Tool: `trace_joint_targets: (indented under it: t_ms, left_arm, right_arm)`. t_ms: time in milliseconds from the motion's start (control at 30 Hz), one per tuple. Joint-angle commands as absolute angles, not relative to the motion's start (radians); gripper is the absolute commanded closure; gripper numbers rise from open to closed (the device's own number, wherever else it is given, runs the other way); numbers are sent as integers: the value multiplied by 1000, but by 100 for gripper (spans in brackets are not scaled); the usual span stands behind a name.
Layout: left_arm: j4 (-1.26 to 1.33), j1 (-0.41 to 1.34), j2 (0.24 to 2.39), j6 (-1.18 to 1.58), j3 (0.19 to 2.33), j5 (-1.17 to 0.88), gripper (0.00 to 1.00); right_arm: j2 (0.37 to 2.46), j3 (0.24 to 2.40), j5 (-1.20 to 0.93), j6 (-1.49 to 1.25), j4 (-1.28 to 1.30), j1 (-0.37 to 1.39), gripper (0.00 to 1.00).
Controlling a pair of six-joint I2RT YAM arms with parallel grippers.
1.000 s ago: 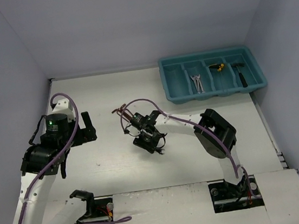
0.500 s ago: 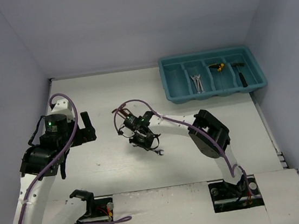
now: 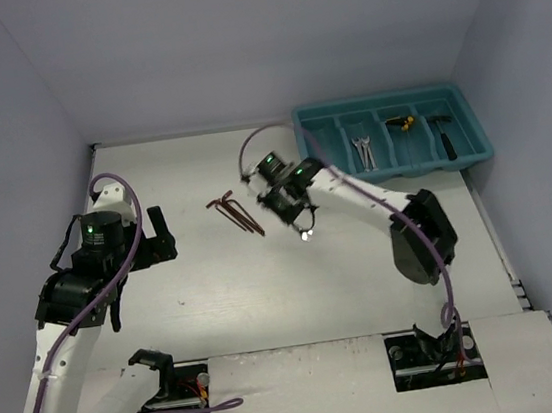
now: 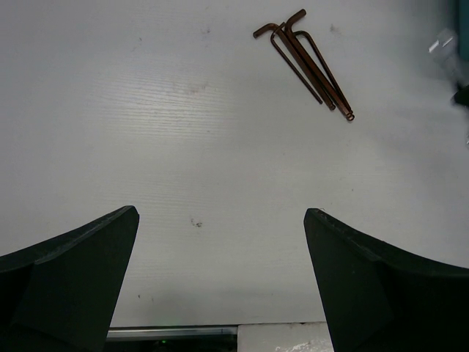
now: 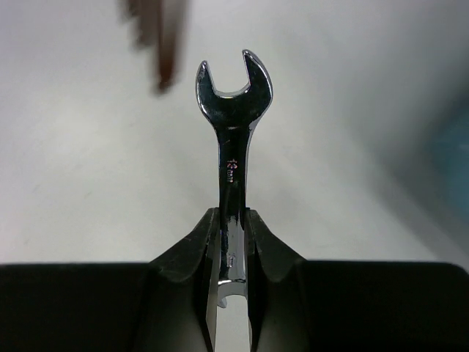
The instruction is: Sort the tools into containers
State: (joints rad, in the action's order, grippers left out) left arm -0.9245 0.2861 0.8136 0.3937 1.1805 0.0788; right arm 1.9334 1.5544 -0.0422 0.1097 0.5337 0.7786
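Observation:
My right gripper point(image 3: 295, 212) is shut on a silver open-ended wrench point(image 5: 233, 139) and holds it above the table, left of the teal tray point(image 3: 313, 165). The wrench's open end points away from the fingers point(image 5: 267, 249); it shows small in the top view point(image 3: 304, 231). Several reddish hex keys point(image 3: 236, 211) lie on the table left of it, also in the left wrist view point(image 4: 311, 66). The tray holds two silver wrenches point(image 3: 362, 153), yellow-and-black pieces point(image 3: 402, 122) and a black hammer-like tool point(image 3: 445, 137). My left gripper point(image 4: 220, 257) is open and empty, high over the table.
Grey walls close the table on three sides. The tray sits in the far right corner. The arm bases point(image 3: 435, 353) and cables are at the near edge.
My right gripper has lifted the wrench off the table and carried it up and to the right, toward the tray. The hex keys stay where they were. The left arm has not moved.

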Motion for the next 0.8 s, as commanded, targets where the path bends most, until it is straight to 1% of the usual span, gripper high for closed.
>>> trace_joint_targets:
  t_ms: [0, 33, 100, 167, 300, 367, 467, 600, 667, 767]
  left_arm:
    - [-887, 282, 805, 397, 1201, 84, 5]
    - [-887, 282, 805, 400, 1200, 84, 5]
    - [-886, 282, 804, 405, 1197, 85, 5]
    - [-885, 282, 805, 408, 1195, 86, 4]
    - [-884, 282, 810, 419, 1197, 86, 5]
    - [-884, 282, 818, 426, 1200, 89, 4]
    - [-884, 282, 828, 437, 1207, 80, 5]
    - [-882, 282, 836, 443, 1209, 80, 5]
    - [-881, 282, 840, 451, 1206, 83, 5]
    - [-882, 282, 847, 457, 1200, 83, 5]
  right_arm:
    - [1753, 1714, 99, 97, 528, 514, 100]
    - [1763, 1752, 90, 103, 528, 426, 100]
    - [1814, 1807, 77, 114, 526, 334, 100]
    - [1874, 1877, 59, 124, 526, 257, 100]
    - [2051, 2016, 20, 124, 526, 163, 100]
    - [2119, 2075, 8, 118, 528, 137, 94]
    - [2190, 2122, -23, 98, 527, 127, 78]
    - [2184, 2168, -23, 74, 522, 136, 65]
    - [2161, 2175, -17, 87, 523, 157, 62]
    - [2092, 2149, -15, 127, 523, 227, 60]
